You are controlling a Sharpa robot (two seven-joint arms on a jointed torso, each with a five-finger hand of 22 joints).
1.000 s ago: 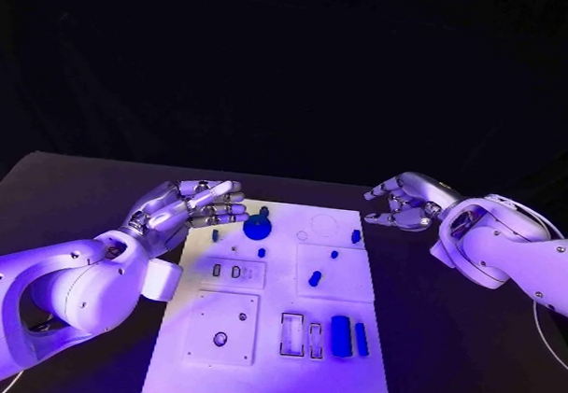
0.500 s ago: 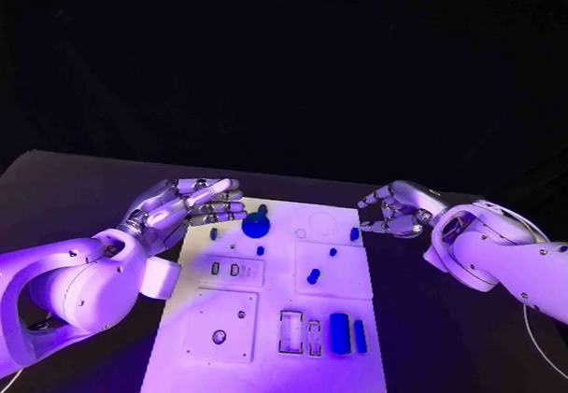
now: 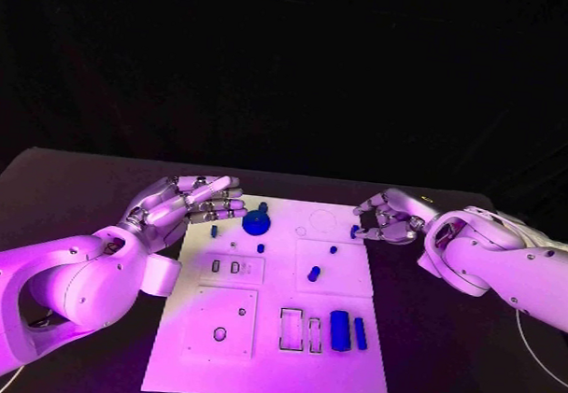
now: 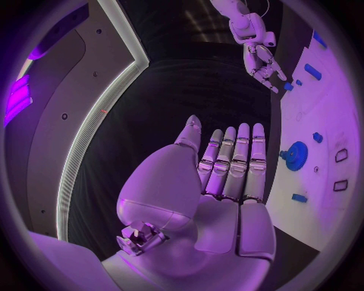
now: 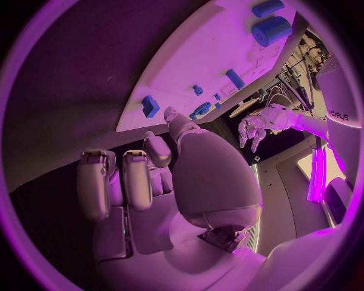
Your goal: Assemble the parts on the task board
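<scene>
The white task board (image 3: 268, 364) lies in the middle of the black table. A round blue part (image 3: 256, 222) stands near its far left corner, and small blue pegs (image 3: 315, 275) are scattered across the far half. My left hand (image 3: 182, 204) hovers flat and open just left of the round part, its fingers straight (image 4: 231, 163). My right hand (image 3: 388, 216) hangs at the board's far right edge with bent fingers, holding nothing. A small blue part (image 3: 356, 232) sits at that edge, just off the thumb's tip (image 5: 170, 115); the same part (image 5: 150, 106) is untouched.
Two long blue blocks (image 3: 348, 335) lie beside narrow slots (image 3: 301, 333) on the board's near right. A square plate with holes (image 3: 222, 327) sits at the near left. Bare black table (image 3: 470, 365) surrounds the board on both sides.
My right hand has moved left and down, from beyond the far right corner to the board's edge beside the small blue part. The left hand has hardly shifted.
</scene>
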